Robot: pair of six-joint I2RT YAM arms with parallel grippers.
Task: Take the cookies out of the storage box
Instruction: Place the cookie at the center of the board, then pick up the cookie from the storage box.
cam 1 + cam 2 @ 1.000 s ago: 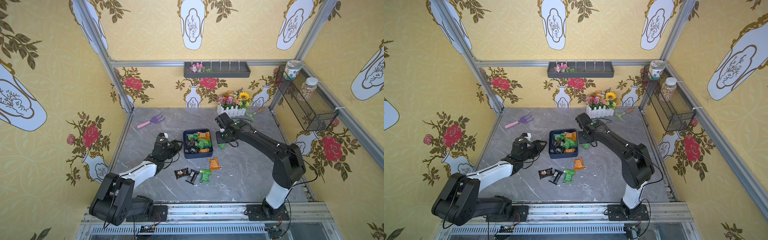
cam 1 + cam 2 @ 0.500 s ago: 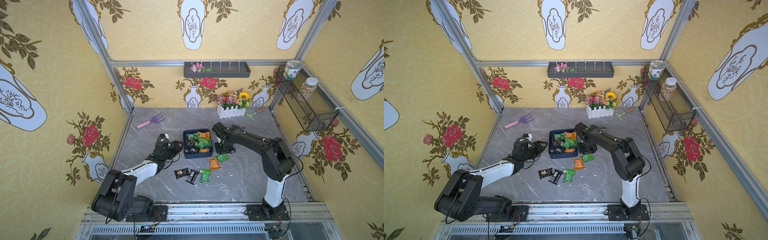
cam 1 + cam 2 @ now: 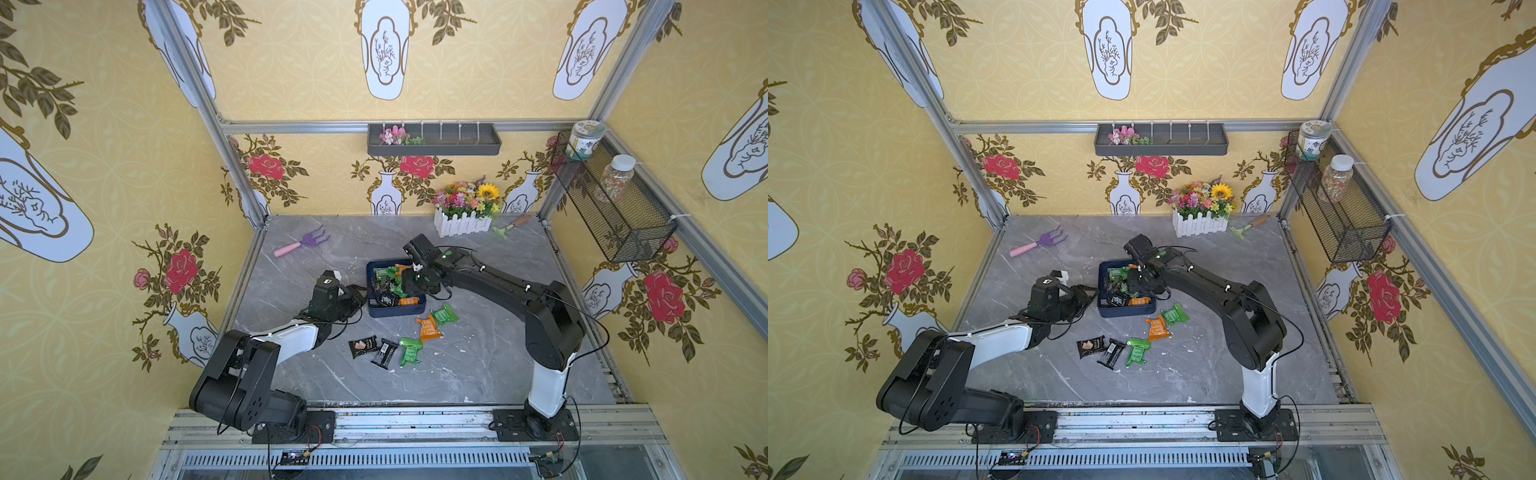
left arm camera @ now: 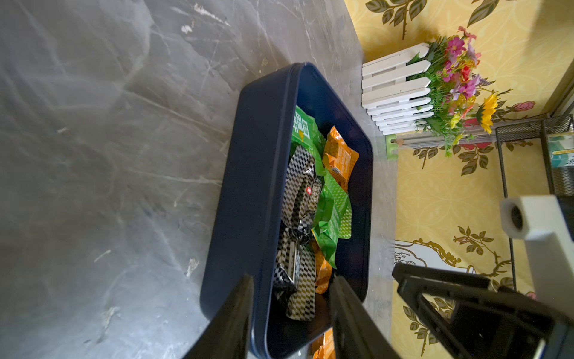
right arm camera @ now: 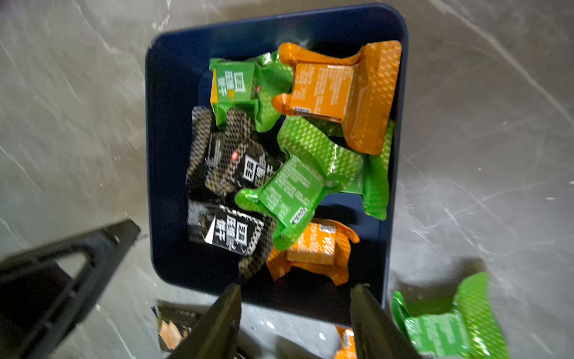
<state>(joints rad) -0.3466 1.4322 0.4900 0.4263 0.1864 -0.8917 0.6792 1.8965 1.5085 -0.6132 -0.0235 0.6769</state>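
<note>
Navy storage box [image 3: 395,312] sits mid-frame on the grey table [image 3: 478,365] in both top views. The cookies [image 3: 388,286] are piled inside it, green, orange and black packets overlapping.

Five more packets lie out on the table, below and right of the box. A green packet [image 3: 445,314] and an orange packet [image 3: 428,328] touch each other just off the box's lower-right corner. Lower in frame, in a loose row, are a second green packet [image 3: 409,352], a black bar packet [image 3: 384,354] and a black-brown packet [image 3: 363,346].

The right gripper [image 5: 296,289] hangs over the box's right side in the top views. In the right wrist view its jaws stand wide apart with nothing between them, tips above the box's near wall.

The left gripper [image 4: 292,279] is at the box's left edge with jaws part open. One finger [image 4: 239,298] is outside the long wall, the other is over the inside, and packets lie under the gap. Cannot tell whether it presses on the wall.

A rake [image 3: 301,243] lies upper left on the table and a flower planter [image 3: 463,222] upper right, both well apart from the box.
</note>
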